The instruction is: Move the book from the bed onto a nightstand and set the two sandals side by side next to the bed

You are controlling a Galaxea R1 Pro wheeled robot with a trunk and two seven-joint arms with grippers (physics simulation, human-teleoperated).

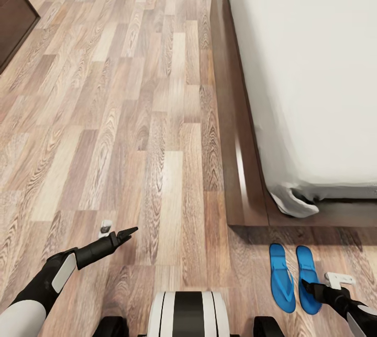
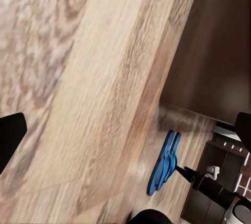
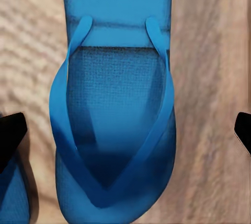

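- Two sandals: left one (image 1: 281, 277) and right one (image 1: 309, 279) lie flat on the wood-plank floor (image 1: 131, 132), parallel, toes pointing the same way away from the bed, a thin strip of floor between them. We judge this pair as side by side.
- They sit just off the foot-end corner of the bed frame (image 1: 233, 132), near its edge but not touching it. We read the sandal half of the task as done, or all but done.
- Right wrist view: one sandal (image 3: 112, 130) directly below the camera, straps up, sole flat on the floor; a sliver of the other sandal (image 3: 11, 192) at the frame's edge.
- Right gripper (image 1: 308, 289): hovers over the strap of the right sandal. In its wrist view the fingertips (image 3: 10, 135) stand wide apart on either side of the sandal, nothing pinched between them. We take it as spread and free.
- Left gripper (image 1: 123, 233): out over bare floor, well apart from sandals and bed. In its wrist view one fingertip (image 2: 9, 138) sits at one margin, another at the opposite margin, nothing between them; spread, empty.
- Left wrist view also catches the blue pair (image 2: 164, 164) at a distance, lying together near the dark bed frame (image 2: 214, 46).
- Mattress (image 1: 314, 64): the part we can see is plain and bare, with no book on it.
- Book and nightstand: we cannot locate either here, so that half of the task stays unconfirmed. A dark cabinet (image 1: 13, 17) stands at the far left corner of the floor; we cannot tell what it is.
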